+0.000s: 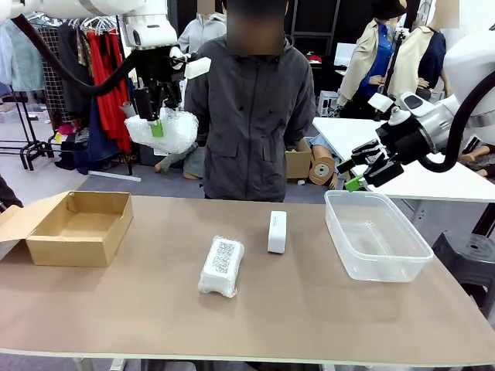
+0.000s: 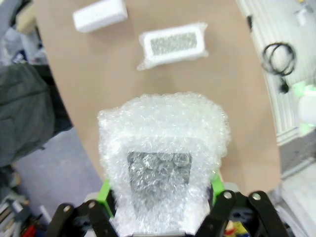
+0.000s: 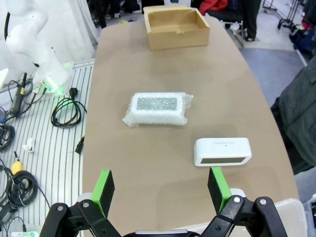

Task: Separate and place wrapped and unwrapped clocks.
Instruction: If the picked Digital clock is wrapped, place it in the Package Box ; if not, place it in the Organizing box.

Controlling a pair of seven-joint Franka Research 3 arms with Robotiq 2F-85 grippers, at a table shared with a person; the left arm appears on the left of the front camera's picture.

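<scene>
- The left gripper (image 1: 157, 125) squeezes one wrapped clock (image 1: 172, 133), high at 10 o'clock.
- The right gripper (image 1: 357, 175), at 3 o'clock, is wide open and holds nothing.
- The second wrapped clock (image 1: 221, 266) and the bare clock (image 1: 277, 231) lie mid-table (image 1: 116, 309).

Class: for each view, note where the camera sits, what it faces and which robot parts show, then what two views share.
Front: fixed between the arms, facing the person across the table; left pincer grips a wrapped clock aloft, right pincer open.
Left wrist: on that wrist, looking down past that wrapped clock.
Right wrist: looking along the table to the cardboard box; own fingers show.
Shared: both wrist views show the lying wrapped clock and bare clock.
</scene>
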